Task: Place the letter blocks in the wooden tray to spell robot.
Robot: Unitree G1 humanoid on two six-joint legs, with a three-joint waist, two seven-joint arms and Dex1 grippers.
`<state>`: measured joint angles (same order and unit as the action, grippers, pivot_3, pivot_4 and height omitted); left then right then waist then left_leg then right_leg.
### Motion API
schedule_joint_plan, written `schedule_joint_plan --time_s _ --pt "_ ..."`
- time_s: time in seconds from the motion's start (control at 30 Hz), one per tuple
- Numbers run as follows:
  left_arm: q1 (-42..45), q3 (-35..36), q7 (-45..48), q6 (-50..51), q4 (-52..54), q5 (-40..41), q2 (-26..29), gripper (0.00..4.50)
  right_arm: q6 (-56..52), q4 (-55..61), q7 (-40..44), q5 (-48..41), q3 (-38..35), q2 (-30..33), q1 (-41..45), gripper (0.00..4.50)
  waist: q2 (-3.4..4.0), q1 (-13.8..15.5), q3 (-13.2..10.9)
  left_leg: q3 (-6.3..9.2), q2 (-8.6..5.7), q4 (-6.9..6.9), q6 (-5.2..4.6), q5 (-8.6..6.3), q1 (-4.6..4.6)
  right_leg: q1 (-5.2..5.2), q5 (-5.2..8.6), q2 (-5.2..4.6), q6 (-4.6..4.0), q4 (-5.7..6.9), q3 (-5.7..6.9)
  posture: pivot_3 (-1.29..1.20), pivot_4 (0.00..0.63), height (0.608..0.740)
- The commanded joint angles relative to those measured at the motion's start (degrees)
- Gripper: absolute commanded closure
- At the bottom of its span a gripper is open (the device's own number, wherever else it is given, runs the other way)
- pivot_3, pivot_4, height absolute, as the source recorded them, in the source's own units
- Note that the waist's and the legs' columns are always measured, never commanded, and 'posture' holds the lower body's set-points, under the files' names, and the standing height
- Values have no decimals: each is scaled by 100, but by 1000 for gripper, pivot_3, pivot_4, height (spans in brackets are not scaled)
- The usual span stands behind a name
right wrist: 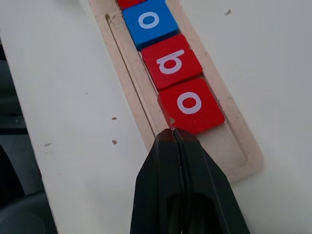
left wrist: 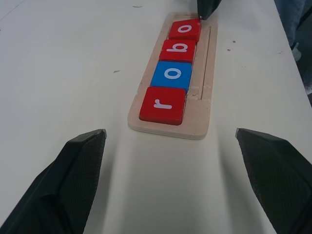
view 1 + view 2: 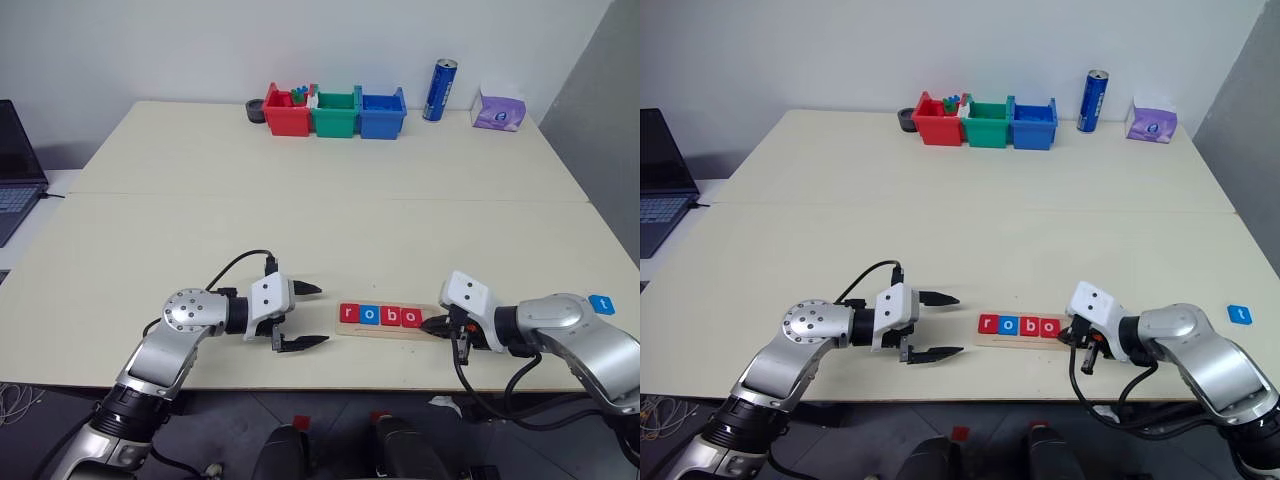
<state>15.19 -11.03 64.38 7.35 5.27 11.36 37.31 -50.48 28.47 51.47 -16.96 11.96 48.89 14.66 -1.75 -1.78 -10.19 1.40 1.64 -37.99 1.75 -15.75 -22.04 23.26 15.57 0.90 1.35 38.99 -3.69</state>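
**Ana:** Tiles first: four letter blocks sit in the wooden tray near the front edge of the table, reading r, o, b, o from left to right. The blue t tile lies well apart, on the table to the far right, past the right arm.

**Ben:** So the step in hand looks like tidying that last red o?

**Ana:** That's my reading. The right gripper has its fingers pressed together with nothing between them, and the tip sits at the near corner of that o, at the tray's right end. To do it well, nudge gently along the tray's length so the row packs leftward and a full slot stays free for the t. Push too hard and the whole tray may slide.

**Ben:** And the other arm?

**Ana:** The left gripper hangs just left of the tray, fingers spread wide, holding and touching nothing. It could brace the tray's left end if the tray starts to drift.
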Motion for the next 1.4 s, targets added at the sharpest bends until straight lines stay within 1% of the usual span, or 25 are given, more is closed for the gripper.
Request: schedule_joint_plan --time_s 0.03,0.47,0.6,0.73,0.77,0.83,0.9,0.93,1.03,1.17,1.2,1.4 --pt "5 56 -16 -11 180 86 -8 0 94 6 -49 31 49 -40 144 4473 0 3 0 0 0 0 0 0 0 0 0 0 0 0 0 0 150 740" --pt "-29 51 -23 -19 198 86 -14 0 218 -69 -121 37 71 -76 245 4473 0 4 0 0 0 0 0 0 -1 0 0 -1 0 -1 1 0 150 740" --pt "-21 60 -17 -39 163 89 -18 0 104 142 -47 -311 -291 -68 208 4473 0 6 0 1 0 0 0 0 -1 0 0 -1 0 -1 1 0 150 740" --pt "-35 103 -58 6 175 138 -49 0 142 161 -254 -542 -1096 -80 8 4473 0 9 0 1 0 0 0 0 -2 0 0 -1 0 0 1 0 150 740" --pt "-40 109 -73 25 192 151 -60 0 151 105 -442 -495 -1350 -121 -107 4311 0 11 0 1 -1 0 0 0 -2 0 0 -1 0 -1 1 0 150 740" --pt "-49 112 -95 71 242 168 -81 0 167 38 -793 -427 -1784 -239 -344 3848 -2 21 1 0 -1 -1 0 0 -4 -1 0 -2 0 -1 0 0 150 740" --pt "-56 112 -119 128 299 190 -98 0 180 15 -1065 -405 -2123 -363 -547 3198 -2 22 1 0 -2 -2 0 0 -6 -2 0 -3 0 -1 -4 0 150 740" --pt "-50 101 -135 171 334 201 -103 0 174 -61 -1314 -386 -2488 -513 -706 2798 -2 19 1 1 -2 -1 0 0 -7 -1 0 -3 0 -1 -6 0 150 740" --pt "-42 63 -151 207 381 193 -94 0 206 -232 -1930 -273 -3268 -851 -1078 1740 0 24 2 1 -2 -1 0 0 -7 -2 0 -3 0 0 -11 0 150 740" --pt "11 20 -136 204 372 172 -120 0 253 -321 -2706 -7 -3906 -1281 -1452 285 2 16 4 -2 -1 0 0 0 -5 -2 0 -2 0 1 -15 0 150 740" --pt "35 6 -127 201 369 175 -134 0 250 -334 -2920 86 -4004 -1390 -1522 33 3 14 4 -2 -1 0 0 0 -5 -2 0 -2 0 1 -18 0 150 740" --pt "101 -33 -96 187 361 167 -179 0 329 -603 -3715 315 -4411 -1823 -1535 33 13 -12 10 -11 -4 2 0 0 6 -2 0 1 0 5 -27 0 150 740"
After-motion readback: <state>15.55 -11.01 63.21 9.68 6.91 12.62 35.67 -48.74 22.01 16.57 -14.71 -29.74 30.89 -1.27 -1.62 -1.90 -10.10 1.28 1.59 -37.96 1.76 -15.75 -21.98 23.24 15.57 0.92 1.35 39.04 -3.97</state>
